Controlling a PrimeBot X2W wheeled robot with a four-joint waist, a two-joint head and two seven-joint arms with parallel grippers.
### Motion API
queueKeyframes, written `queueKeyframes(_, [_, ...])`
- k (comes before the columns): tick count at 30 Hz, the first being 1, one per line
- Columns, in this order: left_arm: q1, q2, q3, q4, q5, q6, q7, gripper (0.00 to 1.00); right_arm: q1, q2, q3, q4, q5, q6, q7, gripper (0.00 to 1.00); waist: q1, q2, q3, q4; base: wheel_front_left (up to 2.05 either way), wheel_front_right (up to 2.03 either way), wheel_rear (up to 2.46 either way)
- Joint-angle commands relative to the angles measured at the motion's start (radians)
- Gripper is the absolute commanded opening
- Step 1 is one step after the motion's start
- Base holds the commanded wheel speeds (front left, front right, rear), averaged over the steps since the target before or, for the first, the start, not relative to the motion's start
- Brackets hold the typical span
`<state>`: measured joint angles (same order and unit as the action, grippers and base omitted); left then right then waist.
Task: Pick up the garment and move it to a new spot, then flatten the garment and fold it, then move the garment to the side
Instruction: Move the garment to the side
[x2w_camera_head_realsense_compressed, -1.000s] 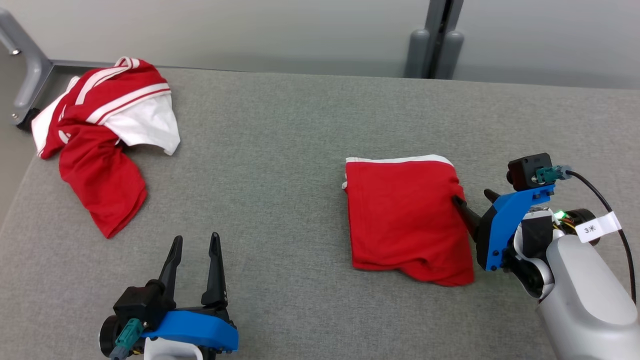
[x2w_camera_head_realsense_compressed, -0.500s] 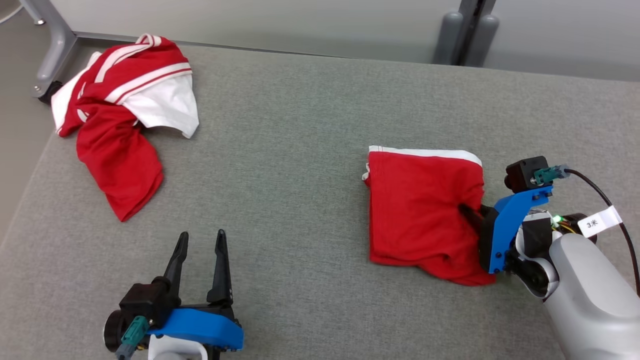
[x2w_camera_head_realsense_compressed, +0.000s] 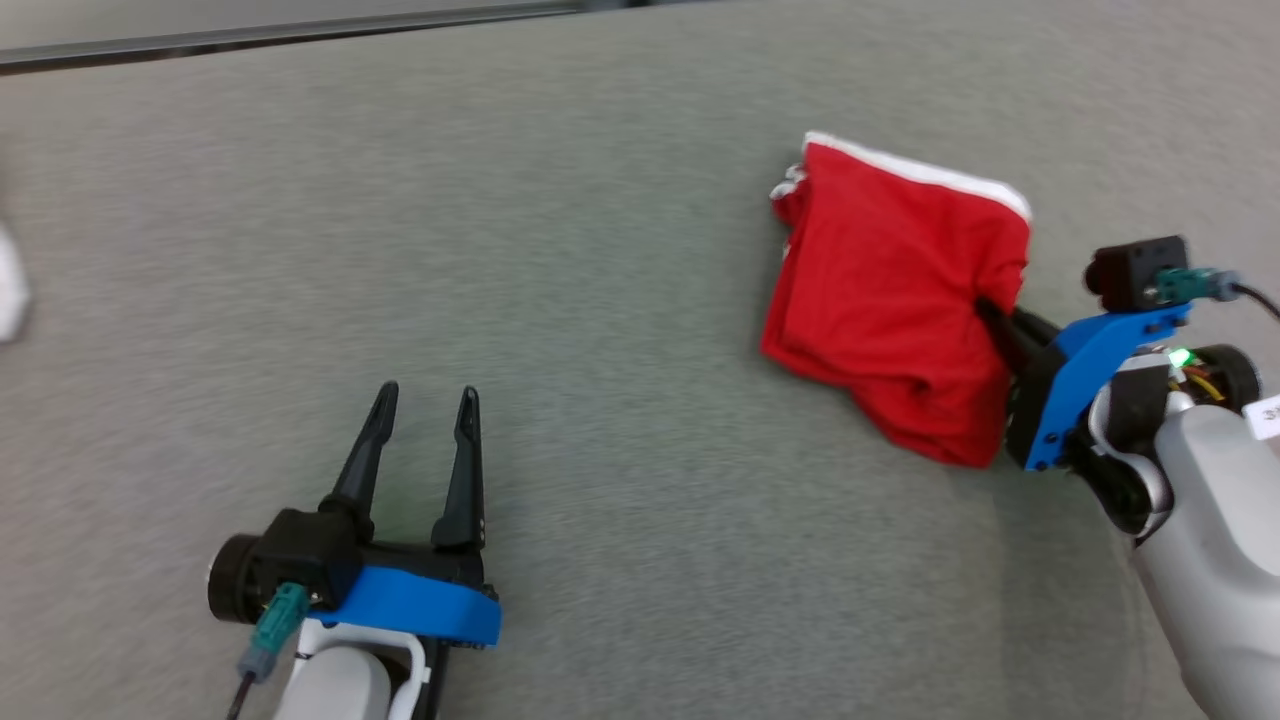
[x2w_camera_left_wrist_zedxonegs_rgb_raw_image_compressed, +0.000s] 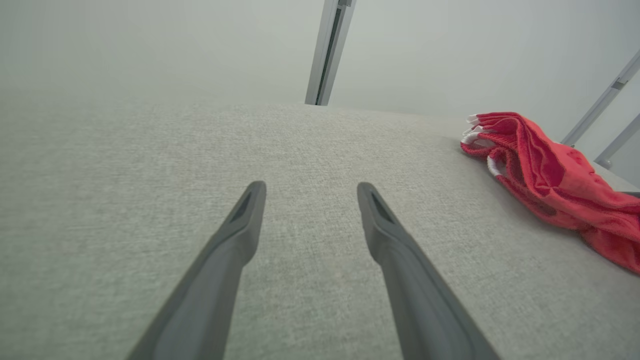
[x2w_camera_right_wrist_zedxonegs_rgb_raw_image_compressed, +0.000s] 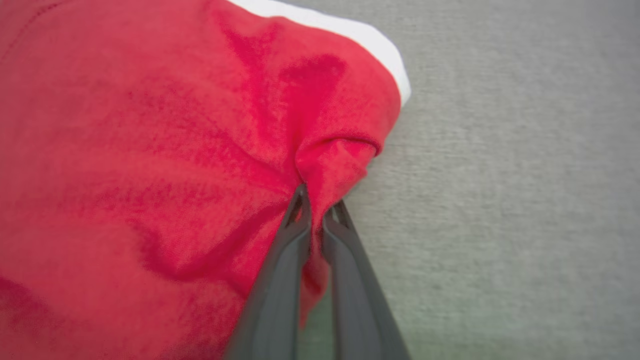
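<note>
Garment (x2w_camera_head_realsense_compressed: 880, 280): one, red with a white edge, folded, lying on the grey desk (x2w_camera_head_realsense_compressed: 600, 250) toward 2 o'clock in the head view.
Right fingers (x2w_camera_right_wrist_zedxonegs_rgb_raw_image_compressed: 300, 220): two, clamped together on a bunched fold at the garment's 3 o'clock edge. The cloth spreads from their tips toward 10 o'clock.
Left fingers (x2w_camera_head_realsense_compressed: 365, 450): two, spread apart above bare desk at 7 o'clock, well apart from the garment, which lies toward their 2 o'clock.
</note>
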<state>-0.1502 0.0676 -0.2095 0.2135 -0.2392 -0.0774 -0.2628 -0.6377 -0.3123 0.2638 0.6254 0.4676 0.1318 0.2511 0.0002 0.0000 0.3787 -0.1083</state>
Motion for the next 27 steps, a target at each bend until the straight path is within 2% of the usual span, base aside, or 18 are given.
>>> queueKeyframes(1, [-0.023,0.016,-0.001,-0.012,0.008,0.0,-0.002,1.0,-0.008,-0.014,-0.014,-0.005,-0.006,-0.002,-0.015,0.0,-0.0002,0.0,-0.007,-0.068,0.0,0.0,0.0])
queueKeyframes(7, [-0.076,0.049,-0.021,-0.068,0.036,-0.007,0.033,1.0,0.004,-0.027,-0.073,-0.043,-0.004,-0.001,-0.076,0.0,-0.0002,0.0,0.052,-0.206,0.0,0.0,0.0])
queueKeyframes(12, [-0.095,0.068,-0.044,-0.124,0.05,-0.01,0.071,1.0,0.011,-0.028,-0.106,-0.058,-0.009,-0.001,-0.09,0.0,-0.0002,0.0,0.082,-0.245,0.0,0.0,0.0])
queueKeyframes(18, [-0.08,0.088,-0.046,-0.178,0.057,-0.001,0.107,1.0,-0.013,-0.028,-0.134,-0.048,-0.026,-0.001,-0.083,0.0,-0.0002,0.0,0.1,-0.228,0.0,0.0,0.0])
queueKeyframes(23, [-0.071,0.107,-0.039,-0.218,0.057,0.009,0.125,1.0,-0.083,-0.067,-0.167,-0.012,-0.054,-0.001,-0.052,0.0,-0.0002,0.0,0.119,-0.19,0.0,0.0,0.0])
queueKeyframes(27, [-0.077,0.109,-0.048,-0.243,0.057,0.011,0.136,1.0,-0.164,-0.143,-0.221,0.046,-0.097,-0.001,-0.008,0.0,-0.0002,0.0,0.144,-0.137,0.0,0.0,0.0])
